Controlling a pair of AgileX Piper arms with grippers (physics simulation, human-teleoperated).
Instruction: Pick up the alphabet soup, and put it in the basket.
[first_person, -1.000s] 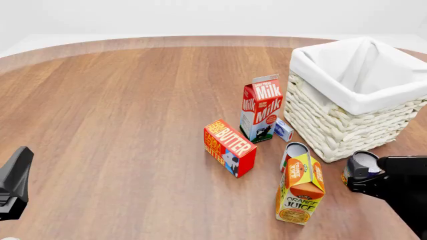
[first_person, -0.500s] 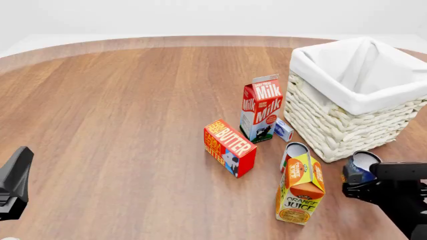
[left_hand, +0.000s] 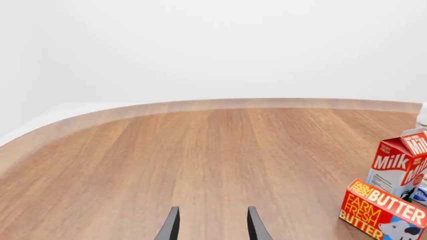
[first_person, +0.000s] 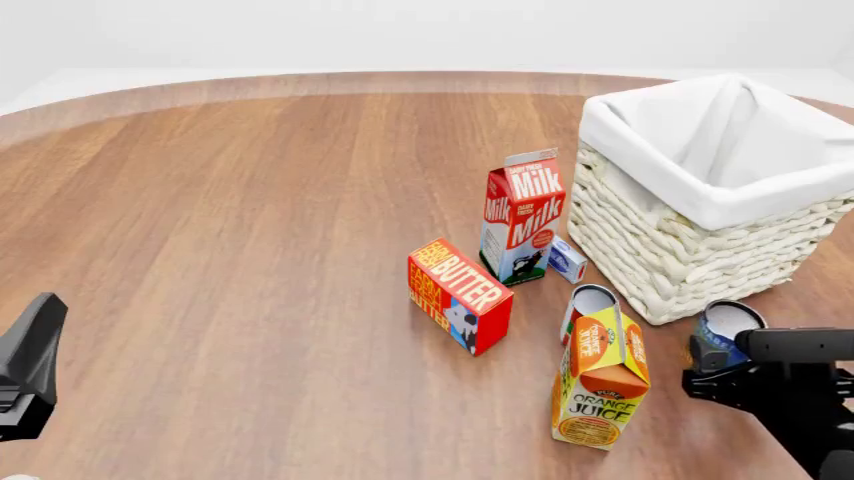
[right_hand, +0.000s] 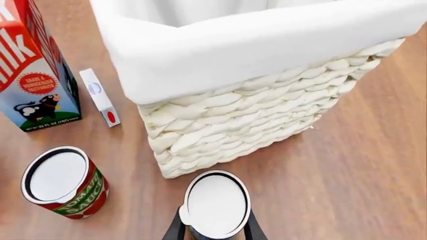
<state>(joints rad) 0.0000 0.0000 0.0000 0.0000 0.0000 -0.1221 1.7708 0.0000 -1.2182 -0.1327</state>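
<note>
The alphabet soup (first_person: 729, 325) is a small can with a pale silver top. It stands on the table just in front of the basket (first_person: 694, 250), right of the orange juice carton. My right gripper (first_person: 717, 362) reaches in from the lower right. In the right wrist view its fingers (right_hand: 175, 231) press both sides of the can (right_hand: 217, 202), so it is shut on it. The woven basket wall (right_hand: 253, 120) is just beyond. My left gripper (left_hand: 212, 227) is open and empty over bare table; it sits at the front view's left edge (first_person: 27, 365).
An orange juice carton (first_person: 601, 380) stands left of the soup, with a red-labelled sauce can (right_hand: 63, 182) behind it. A milk carton (first_person: 523, 215), a butter box (first_person: 461, 295) and a small blue-white box (first_person: 567, 260) stand left of the basket.
My right gripper has shifted lower and closed in on the soup can, which moved slightly. The left arm has not moved.
</note>
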